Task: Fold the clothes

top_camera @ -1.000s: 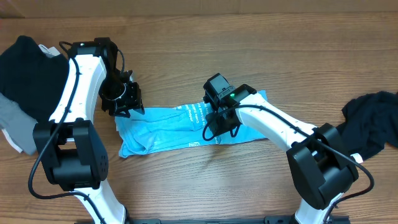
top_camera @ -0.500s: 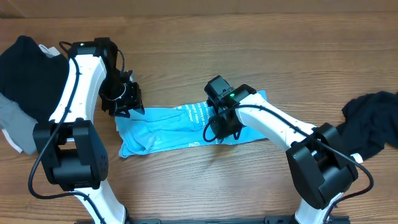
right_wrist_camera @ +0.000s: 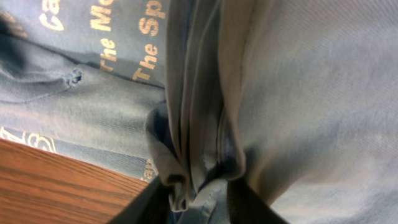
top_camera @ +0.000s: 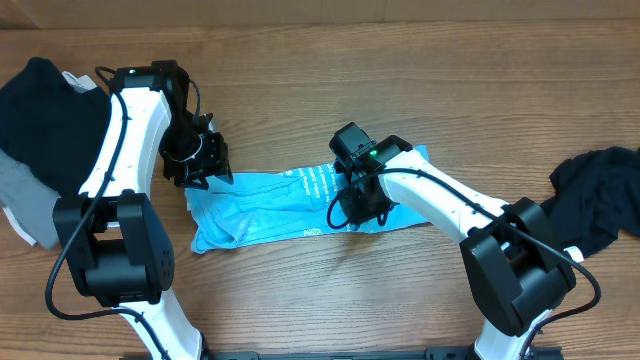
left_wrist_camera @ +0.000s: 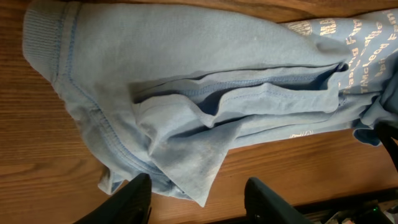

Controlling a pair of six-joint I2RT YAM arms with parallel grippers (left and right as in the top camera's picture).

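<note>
Two fingers of the right gripper [right_wrist_camera: 199,191] flank a bunched fold of the light blue T-shirt [top_camera: 265,205]; I cannot tell whether they squeeze it. The left gripper [left_wrist_camera: 198,185] hangs spread over the shirt's edge, holding nothing. The shirt lies mid-table [top_camera: 300,80], folded long, between a black garment [top_camera: 595,190] and a black and grey pile [top_camera: 35,120].

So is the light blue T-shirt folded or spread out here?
Folded, roughly: the T-shirt lies as a narrow strip, layers overlapping lengthwise, with a bunched ridge between the fingers of the right gripper.
</note>
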